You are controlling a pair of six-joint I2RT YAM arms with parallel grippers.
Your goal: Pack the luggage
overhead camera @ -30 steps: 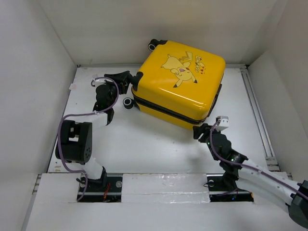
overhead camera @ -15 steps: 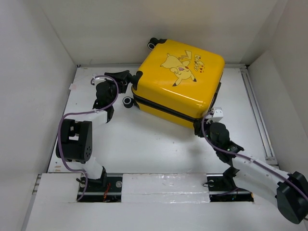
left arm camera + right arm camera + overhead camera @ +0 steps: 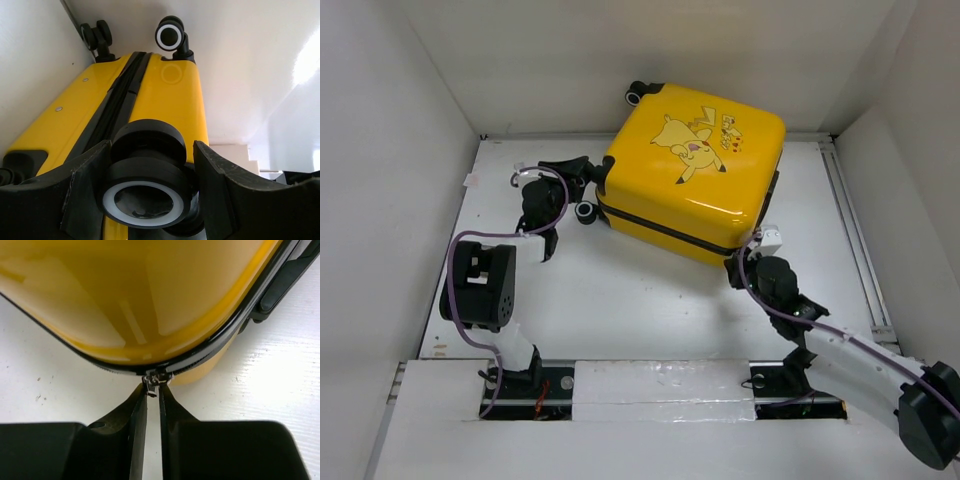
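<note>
**Top external.** Luggage (image 3: pixel 690 175) closed and flat on the table (image 3: pixel 620 300), Pikachu lid up, at the far centre and turned slightly askew. Left gripper (image 3: pixel 586 172) at the wheeled left end. Right gripper (image 3: pixel 734 268) at the near right corner, on the black zip line.

**Left wrist.** Jaws spread wide either side of one wheel (image 3: pixel 145 195), fingers (image 3: pixel 85 195) close against its flanks. Cannot tell whether clamped or merely straddling. Yellow shell running away from the camera, seam along its length, two more wheels at the far end.

**Right wrist.** Jaws all but closed, only a thin slit between, apparently pinching the zip pull (image 3: pixel 151 381) at the tips. Seam curving off to both sides directly ahead of the jaws. Judged step: drawing the zip round the corner, so the pull needs to follow the seam rather than leave the shell. Right arm the nearer one to the zip, left probably steadying.
</note>
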